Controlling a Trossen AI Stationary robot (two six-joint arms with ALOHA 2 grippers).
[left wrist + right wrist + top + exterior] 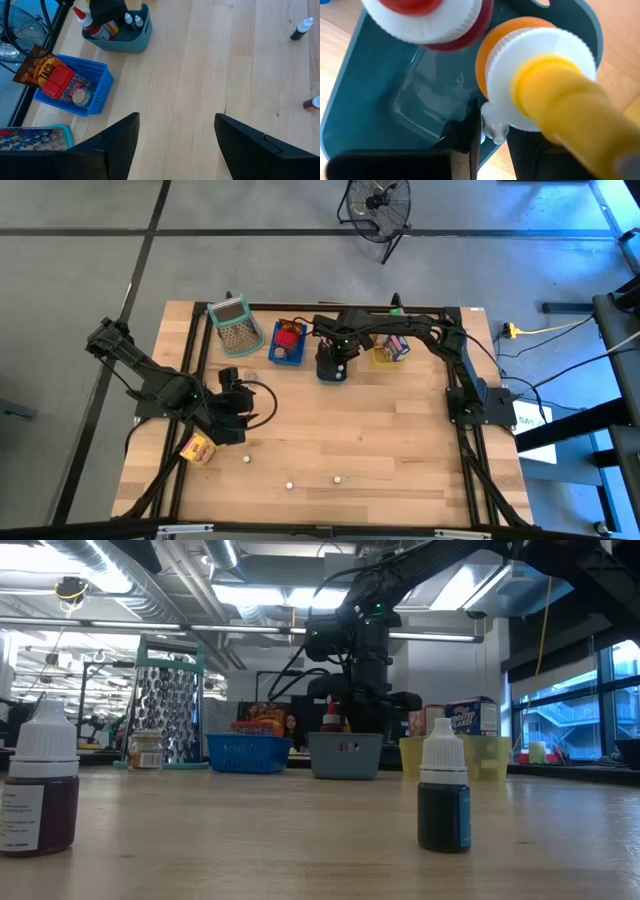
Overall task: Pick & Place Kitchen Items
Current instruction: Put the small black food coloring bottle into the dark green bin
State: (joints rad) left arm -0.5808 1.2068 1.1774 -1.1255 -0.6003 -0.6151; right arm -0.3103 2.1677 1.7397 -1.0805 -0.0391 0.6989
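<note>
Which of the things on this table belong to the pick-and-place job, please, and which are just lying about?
Job: yellow-orange carton; loose dropper bottles; red carton in the blue tray; squeeze bottles in the grey tray; small white-capped bottle between the right gripper's fingers.
Lying about: both those trays, yellow tray, mesh basket, floor fan.

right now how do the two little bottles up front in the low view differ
The left bottle holds dark red liquid; the right bottle holds dark blue-green. The left one is cut off by the picture's edge; the right shows whole. Both stand upright on the table with white caps.
</note>
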